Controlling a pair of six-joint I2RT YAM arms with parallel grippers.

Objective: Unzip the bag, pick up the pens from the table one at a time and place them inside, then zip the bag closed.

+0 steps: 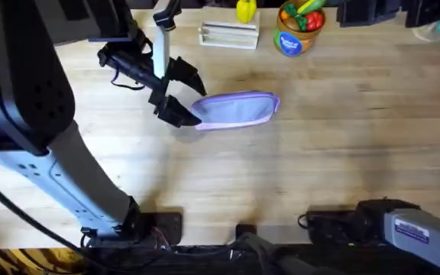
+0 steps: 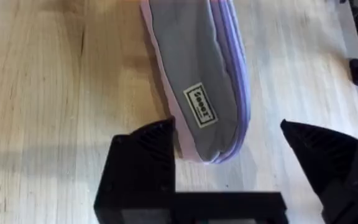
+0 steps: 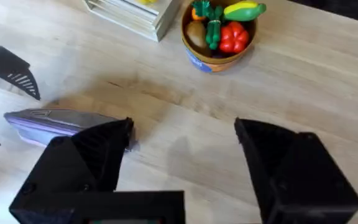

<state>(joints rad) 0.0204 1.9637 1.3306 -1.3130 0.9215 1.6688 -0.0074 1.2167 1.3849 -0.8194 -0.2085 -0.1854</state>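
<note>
The lavender bag [image 1: 239, 108] lies flat on the wooden table [image 1: 319, 153], long side running left to right. My left gripper [image 1: 183, 95] is open at the bag's left end, one black finger on each side of that end. In the left wrist view the bag [image 2: 197, 68] shows a small label, and its rounded end sits between the fingers of the left gripper [image 2: 235, 155] without being squeezed. My right gripper [image 3: 185, 149] is open and holds nothing, well back from the bag [image 3: 55, 121]. The pens are out of view.
An orange tub of toy food [image 1: 298, 27] stands at the back of the table, with a pale slatted box [image 1: 229, 34] to its left and a white stick [image 1: 163, 34] behind the left arm. The right arm's base [image 1: 403, 225] rests at the lower right.
</note>
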